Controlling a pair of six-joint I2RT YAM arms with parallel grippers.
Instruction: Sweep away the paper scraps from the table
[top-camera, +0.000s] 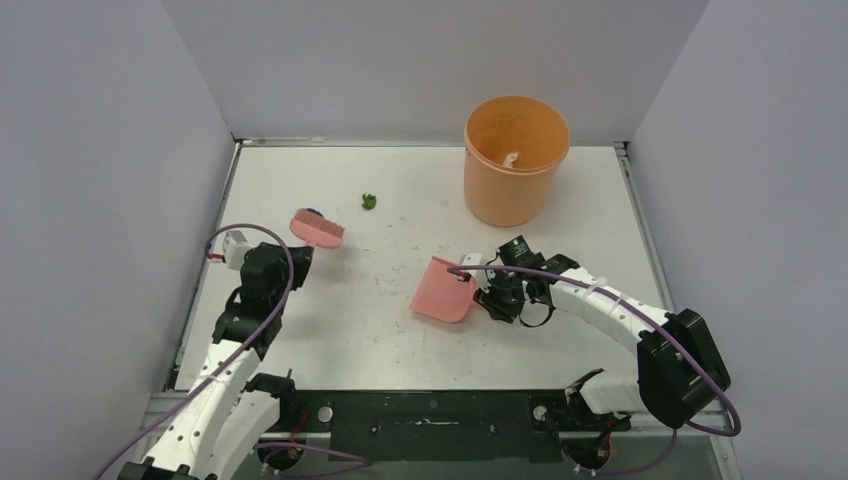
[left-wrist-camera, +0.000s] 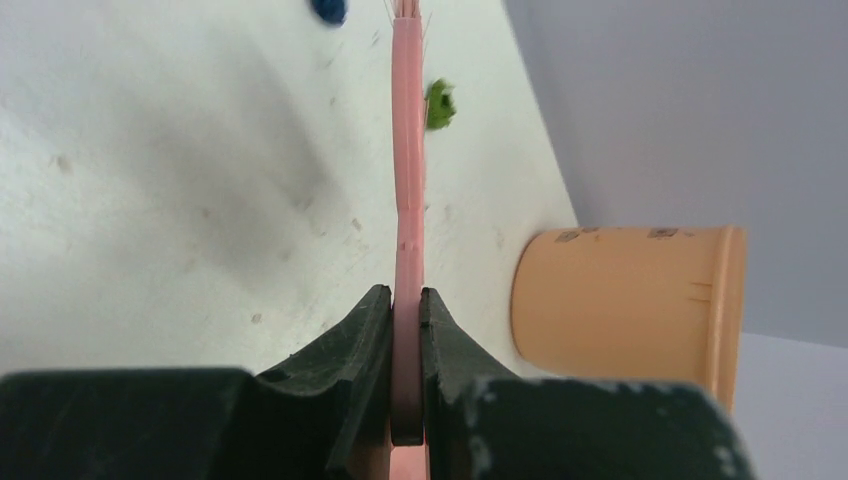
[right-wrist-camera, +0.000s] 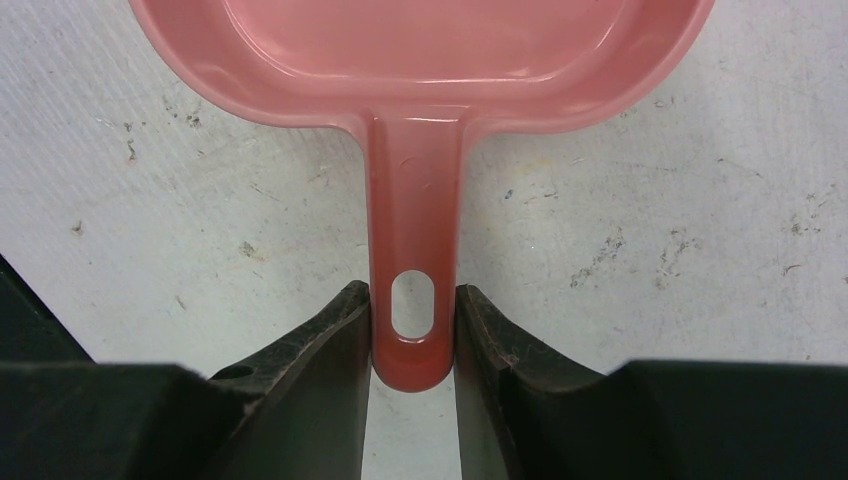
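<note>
Left gripper (left-wrist-camera: 407, 300) is pinching the thin handle of the pink brush (left-wrist-camera: 407, 150), both fingers pressed tight against it, brush seen edge-on in the left wrist view. In the top view the left gripper (top-camera: 297, 252) is sitting over the left side of the table (top-camera: 350, 340), with the pink brush (top-camera: 318, 228) reaching out past it away from the arm bases. Cannot tell if the bristles are touching the surface.

Right gripper (right-wrist-camera: 413, 300) is clamping the handle end of the pink dustpan (right-wrist-camera: 430, 60), fingers squeezing on either side of the hanging hole. In the top view the right gripper (top-camera: 487, 295) is holding the pink dustpan (top-camera: 443, 290) near the middle of the table, pan end pointing left.

Green scrap (top-camera: 369, 201) is lying on the table beyond the brush and a little to its right, apart from it, also showing in the left wrist view (left-wrist-camera: 439, 104). Dark blue scrap (left-wrist-camera: 328, 10) is lying just beside the far end of the brush, barely peeking out in the top view (top-camera: 314, 211). White wad (top-camera: 510, 158) is sitting inside the orange bucket (top-camera: 510, 205), which is standing upright at the far right of the table. Both loose scraps are lying well apart from the dustpan.
</note>
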